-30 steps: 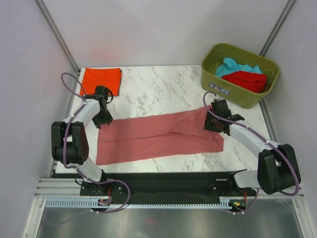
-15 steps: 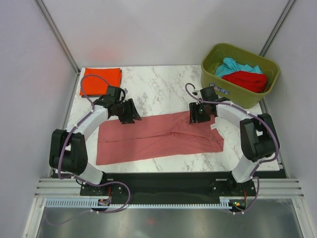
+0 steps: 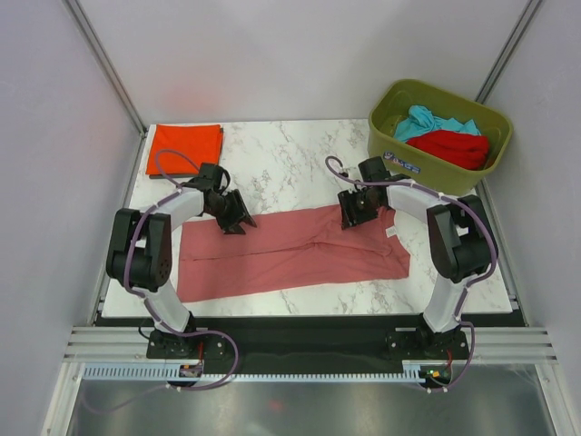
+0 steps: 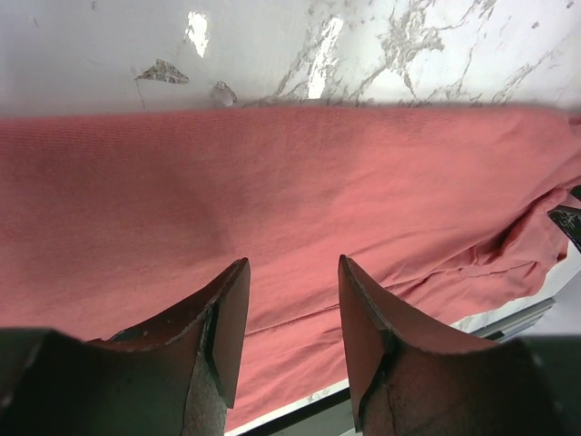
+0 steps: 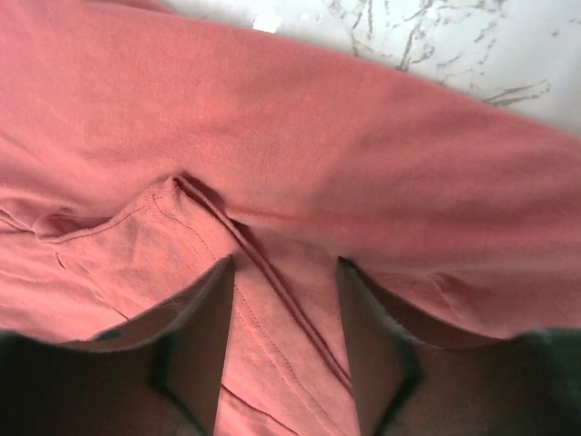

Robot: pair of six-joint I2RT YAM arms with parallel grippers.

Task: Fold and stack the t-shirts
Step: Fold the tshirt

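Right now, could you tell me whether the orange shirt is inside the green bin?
No, the folded orange shirt lies on the table's far left corner, apart from the green bin.

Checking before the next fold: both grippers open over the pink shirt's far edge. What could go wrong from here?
1. The right gripper is open over a raised seam ridge in the pink shirt; closing there might catch only one layer and pull the fold apart.
2. The left gripper is over flat cloth; its pinch could slip, skewing the fold.
3. The shirt's near edge lies close to the table edge; dragging could pull it off.
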